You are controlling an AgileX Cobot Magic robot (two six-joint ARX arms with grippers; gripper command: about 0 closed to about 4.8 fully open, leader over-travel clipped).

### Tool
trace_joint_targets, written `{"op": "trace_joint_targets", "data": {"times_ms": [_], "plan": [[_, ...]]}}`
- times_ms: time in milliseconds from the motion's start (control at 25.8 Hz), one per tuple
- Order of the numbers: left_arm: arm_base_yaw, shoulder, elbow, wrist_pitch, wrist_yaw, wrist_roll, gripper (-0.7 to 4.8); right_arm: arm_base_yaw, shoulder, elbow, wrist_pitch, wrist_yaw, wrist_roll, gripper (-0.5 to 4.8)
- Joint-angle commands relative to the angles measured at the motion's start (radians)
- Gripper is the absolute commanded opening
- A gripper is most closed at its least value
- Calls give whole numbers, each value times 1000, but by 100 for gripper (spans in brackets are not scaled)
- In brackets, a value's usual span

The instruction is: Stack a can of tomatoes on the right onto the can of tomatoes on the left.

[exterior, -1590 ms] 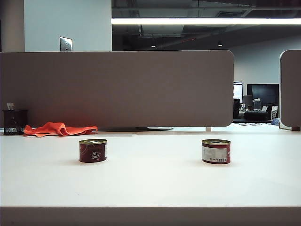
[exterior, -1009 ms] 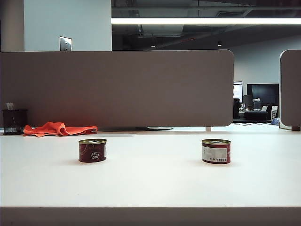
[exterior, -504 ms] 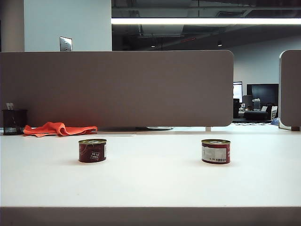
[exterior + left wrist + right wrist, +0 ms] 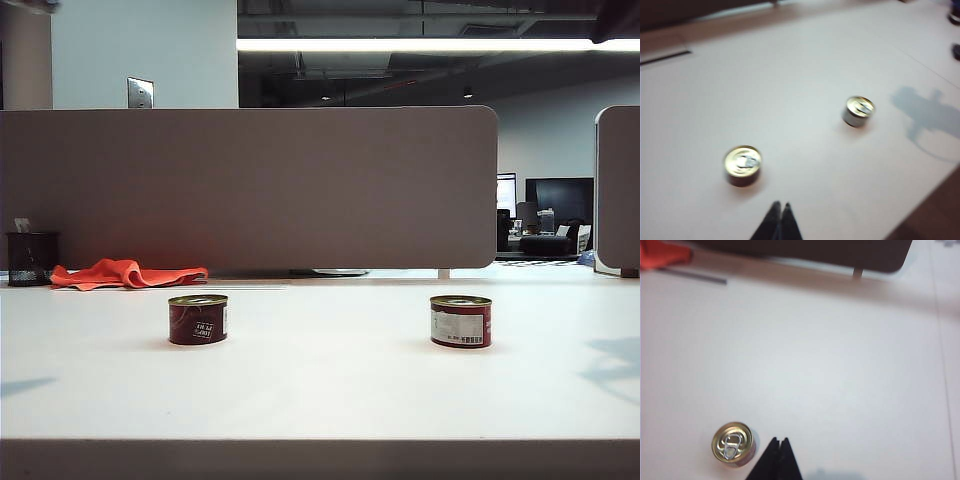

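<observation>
While both tomato cans stand upright and well apart on the white table (image 4: pixel 320 400), the right can (image 4: pixel 460 321) and the left can (image 4: pixel 197 319), no stacking has begun. Above the table, the left gripper (image 4: pixel 779 212) and right gripper (image 4: pixel 778 447) hover with jaws pressed together, holding nothing. An orange cloth (image 4: pixel 125 273) and dark pen cup (image 4: pixel 30 258) sit far back, obstructing nothing.

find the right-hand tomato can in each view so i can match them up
Exterior view: the right tomato can stands on the white table, right of centre.
Left wrist view: it is the farther can, beyond the left tomato can.
Right wrist view: the only can, beside the shut right gripper.
Shared landmark: its gold pull-tab lid.
</observation>
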Motion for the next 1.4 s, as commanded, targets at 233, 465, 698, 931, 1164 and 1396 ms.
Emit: {"op": "trace_joint_targets", "data": {"times_ms": [233, 465, 698, 931, 1164, 1396], "plan": [[-24, 41, 9, 16, -167, -1, 179, 119, 232, 73, 42, 50, -33, 2], [-19, 82, 42, 10, -143, -26, 230, 133, 311, 75, 40, 50, -26, 278], [-19, 183, 149, -35, -146, -15, 247, 133, 410, 141, -14, 30, 8, 479], [-19, 234, 175, -45, -146, -15, 247, 140, 565, 280, -121, 1, 70, 479], [-19, 239, 175, -50, -148, -7, 247, 146, 755, 443, -276, 6, 117, 479], [-19, 239, 175, -50, -150, 0, 247, 147, 855, 477, -347, 5, 148, 479]]}}
